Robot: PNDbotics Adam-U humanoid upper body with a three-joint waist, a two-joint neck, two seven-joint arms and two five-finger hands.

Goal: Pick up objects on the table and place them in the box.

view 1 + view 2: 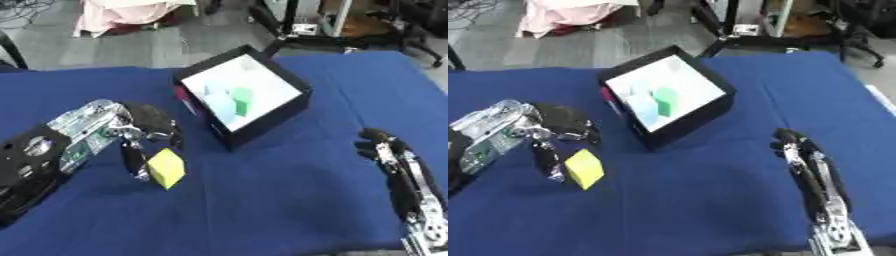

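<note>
A yellow cube [166, 169] sits tilted at the left of the blue table [289, 200]. My left hand [144, 127] reaches over it from the left. Its thumb [133, 161] lies against the cube's left face and its curled fingers [172, 136] come down on the cube's top edge. The black box [262, 120] with a white inside stands tilted at the table's middle back. It holds a green block [242, 99] and a light blue block [220, 104]. My right hand [385, 150] hovers open at the lower right, fingers pointing up.
A small red strip [182, 95] shows on the box's left outer wall. Beyond the table's far edge are a pink cloth [131, 15], chair legs and cables on a grey floor.
</note>
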